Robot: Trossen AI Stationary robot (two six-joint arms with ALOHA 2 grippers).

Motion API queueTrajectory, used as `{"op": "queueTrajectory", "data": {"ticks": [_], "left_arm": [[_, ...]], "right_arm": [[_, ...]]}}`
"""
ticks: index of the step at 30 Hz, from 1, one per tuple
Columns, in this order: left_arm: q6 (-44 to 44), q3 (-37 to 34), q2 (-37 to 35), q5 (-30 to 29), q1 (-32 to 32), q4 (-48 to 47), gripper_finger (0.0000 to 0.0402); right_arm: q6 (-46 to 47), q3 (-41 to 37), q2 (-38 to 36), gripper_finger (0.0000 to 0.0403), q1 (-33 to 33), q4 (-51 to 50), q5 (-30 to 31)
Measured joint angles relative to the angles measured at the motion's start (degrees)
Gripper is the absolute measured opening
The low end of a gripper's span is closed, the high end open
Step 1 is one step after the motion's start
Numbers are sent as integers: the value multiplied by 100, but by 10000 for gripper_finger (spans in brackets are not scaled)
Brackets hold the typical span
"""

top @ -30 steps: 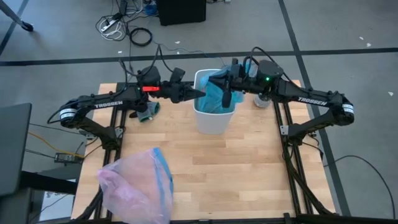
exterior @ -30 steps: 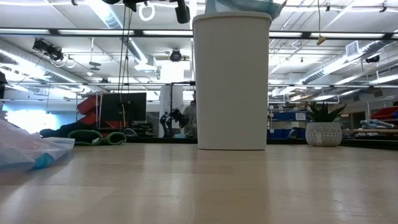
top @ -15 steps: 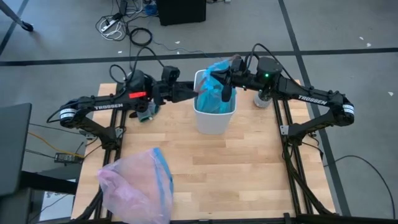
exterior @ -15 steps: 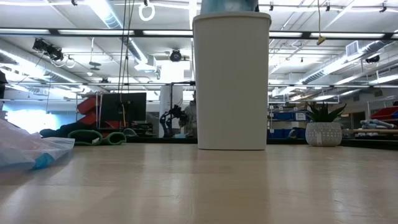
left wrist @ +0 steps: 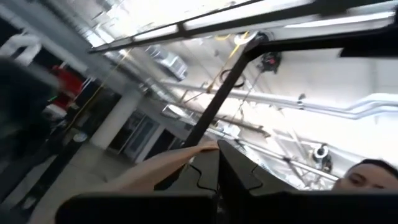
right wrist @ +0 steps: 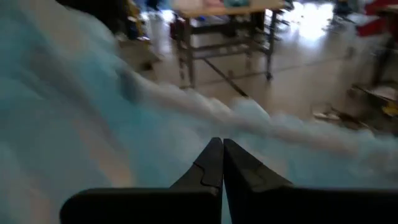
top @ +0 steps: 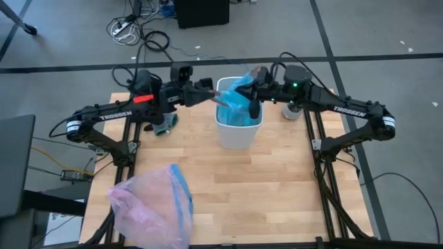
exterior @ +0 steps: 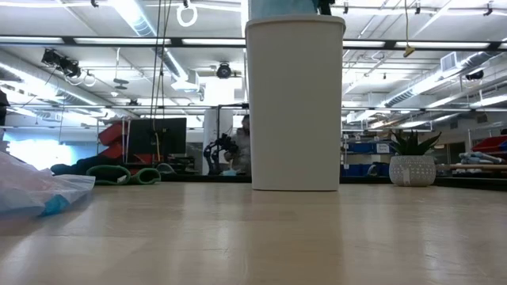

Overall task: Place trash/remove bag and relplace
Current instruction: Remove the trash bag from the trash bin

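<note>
The light-blue bag [top: 237, 104] sits in the white bin [top: 239, 131] at the table's far middle. Its top is bunched and raised above the rim, and in the low view it shows just over the bin [exterior: 295, 103]. My left gripper [top: 220, 100] comes from the left, tipped upward and shut at the bag's left upper edge. My right gripper [top: 253, 104] comes from the right, level and shut, with blue film all around its fingertips [right wrist: 217, 149]. The trash is hidden. My left gripper pinches the bag's upper left edge [top: 227, 97] between its shut fingers, slanting up from the table's left side. Its wrist view looks at the ceiling and shows only a pale strip at the fingertips [left wrist: 186, 158]. My right gripper pinches the bag's top on the right side [top: 248, 88], coming level from the table's right. The film [right wrist: 186, 118] spreads ahead of the fingers. The bag's top is lifted above the rim and its lower part stays in the bin.
A pale pink bag with a blue band [top: 152, 204] lies at the near left of the table. A small potted plant [top: 291, 111] stands right of the bin, and a green object [top: 165, 124] lies by the left arm. Bare wood lies in front of the bin.
My left gripper has risen, tipped its fingers upward and drawn back a little toward the table's left. The bag's top still stands above the rim, while its lower part has stayed inside. The bin has not moved.
</note>
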Motion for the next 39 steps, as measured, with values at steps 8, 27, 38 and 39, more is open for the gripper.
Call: {"op": "queueTrajectory", "data": {"ticks": [8, 27, 38, 39], "left_arm": [[261, 21, 4, -6, 0, -891, 12], [318, 21, 4, -111, 256, -888, 12], [448, 19, 4, -111, 253, -916, 12], [452, 19, 7, -109, 251, -938, 12]], "right_arm": [[61, 0, -895, 78, 84, -31, 96], [1879, -2, -2207, 210, -216, -2405, -952], [1358, 0, -2826, 203, -462, -3969, 1449], [1281, 0, -2800, 203, -503, -3968, 1459]]}}
